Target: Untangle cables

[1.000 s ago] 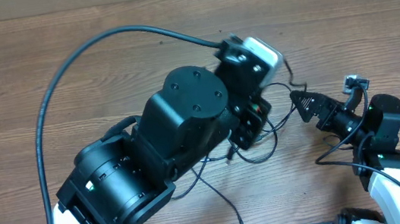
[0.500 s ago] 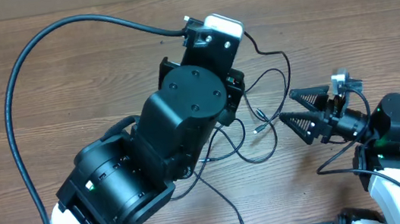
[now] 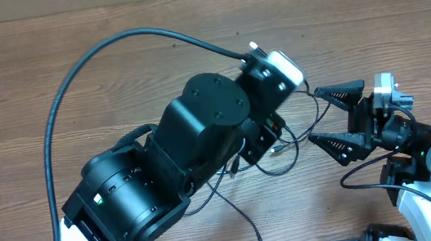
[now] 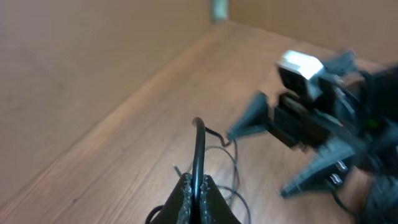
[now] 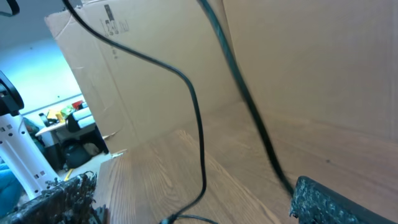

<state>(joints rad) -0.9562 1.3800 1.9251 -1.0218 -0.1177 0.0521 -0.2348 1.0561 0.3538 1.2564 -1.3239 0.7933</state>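
Black cables (image 3: 242, 212) looped, crossed on wood table (image 3: 13, 79) under left arm. Left gripper (image 4: 196, 185) clamped on one strand; right gripper (image 3: 332, 118) spread wide, empty, nearby. Early stage: separating not yet done.

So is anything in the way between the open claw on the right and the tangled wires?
Nothing visible. The right gripper stands open with the nearest loop of the cables just off its fingertips, only bare table between. The left arm covers the rest of the tangle from above.
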